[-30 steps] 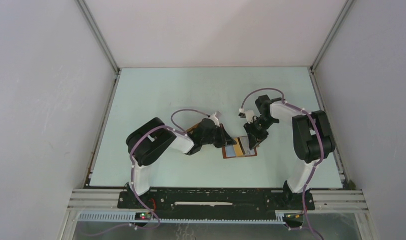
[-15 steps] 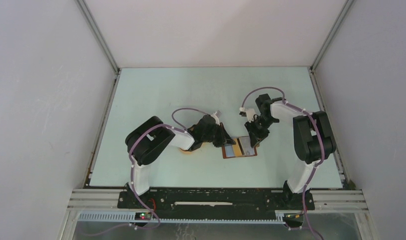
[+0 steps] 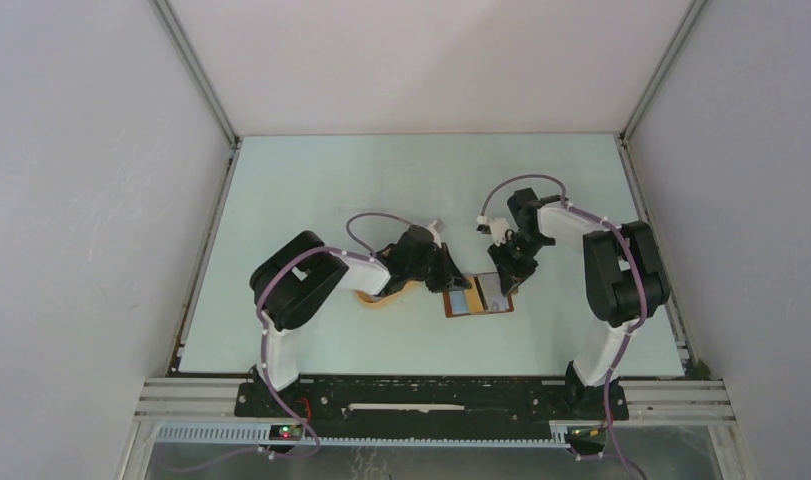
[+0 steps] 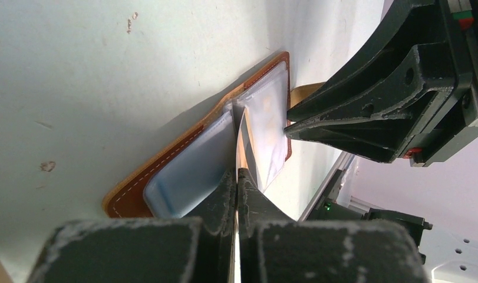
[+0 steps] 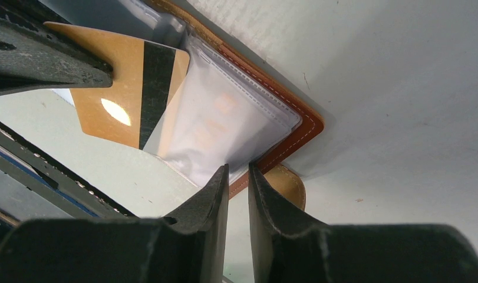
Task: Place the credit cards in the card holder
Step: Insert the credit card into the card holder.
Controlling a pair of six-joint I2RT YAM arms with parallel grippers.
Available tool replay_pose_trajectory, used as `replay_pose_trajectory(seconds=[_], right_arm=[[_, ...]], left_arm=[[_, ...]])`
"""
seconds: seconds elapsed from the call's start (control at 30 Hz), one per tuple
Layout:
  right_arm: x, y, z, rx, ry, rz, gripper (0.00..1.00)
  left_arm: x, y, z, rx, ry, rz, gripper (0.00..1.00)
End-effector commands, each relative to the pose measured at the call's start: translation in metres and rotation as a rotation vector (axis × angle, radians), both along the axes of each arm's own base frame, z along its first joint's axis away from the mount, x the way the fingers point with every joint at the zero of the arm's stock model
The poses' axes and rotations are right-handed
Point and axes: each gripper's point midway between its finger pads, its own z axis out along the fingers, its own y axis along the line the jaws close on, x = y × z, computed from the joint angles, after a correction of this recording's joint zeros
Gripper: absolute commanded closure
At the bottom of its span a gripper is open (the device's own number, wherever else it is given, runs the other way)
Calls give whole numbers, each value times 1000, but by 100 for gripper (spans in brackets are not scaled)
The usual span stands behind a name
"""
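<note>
While your left claw (image 4: 237,172) pinches a golden-tan, black-striped credit card (image 5: 127,82) at 10 o'clock of the open reddish-brown leather card holder (image 3: 463,300), your right claw (image 5: 238,168) straddles its 1 o'clock edge, narrowly parted, grip unclear; open counter (image 3: 381,180) stretches toward 12.

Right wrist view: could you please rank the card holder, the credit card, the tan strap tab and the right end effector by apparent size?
1. right end effector, though nearness to the camera inflates it
2. card holder
3. credit card
4. tan strap tab, partly hidden
</note>
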Motion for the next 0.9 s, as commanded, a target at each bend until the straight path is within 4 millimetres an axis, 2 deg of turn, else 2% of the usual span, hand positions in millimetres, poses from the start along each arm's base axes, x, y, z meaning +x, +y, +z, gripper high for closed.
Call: replay_pose_trajectory(seconds=[0.0,0.47,0.87], right_arm=[[8,2,-5,-25,-24,12,73],[7,3,-8,-35,-19,15,73],[6,4,-8,-22,-8,8,73]], left_arm=[[-14,4,-15,64,60,-61,100],[-14,-1,-17,80,75,-91,100],[-15,-14,-18,51,85,-99,100]])
